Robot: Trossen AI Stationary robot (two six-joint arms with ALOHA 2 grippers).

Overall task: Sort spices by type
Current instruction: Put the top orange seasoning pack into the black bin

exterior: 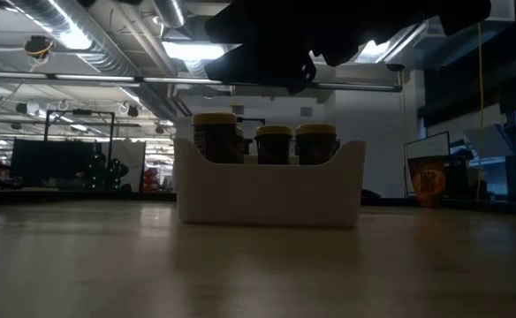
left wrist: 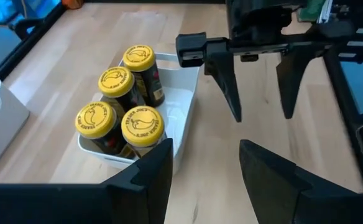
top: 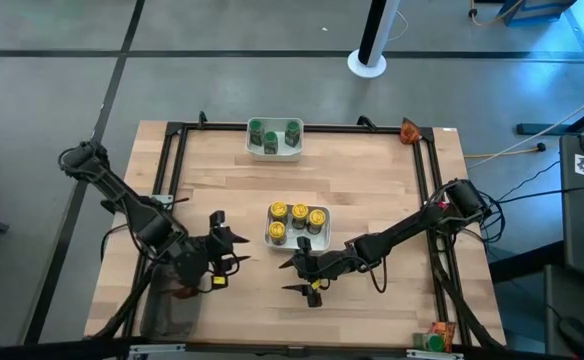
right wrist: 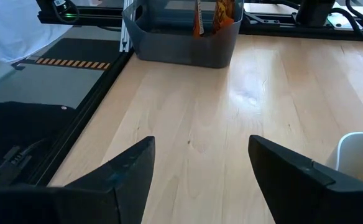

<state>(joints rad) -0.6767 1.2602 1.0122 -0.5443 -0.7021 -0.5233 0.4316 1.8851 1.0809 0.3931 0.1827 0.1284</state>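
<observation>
Both empty, the left gripper (top: 240,249) and right gripper (top: 294,275) are hovering part open, orange packets (right wrist: 214,14) in the grey tray (right wrist: 181,37) lying at the left one's eight o'clock, nearer it

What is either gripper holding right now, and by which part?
Nothing is held. The left gripper and right gripper both stand open with empty gaps, hovering over bare table near the white bowl of yellow-capped jars.

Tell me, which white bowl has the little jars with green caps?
The white rectangular bowl at the table's far edge holds the green-capped jars. The white bowl in the table's middle, near both grippers, holds yellow-capped jars instead.
</observation>
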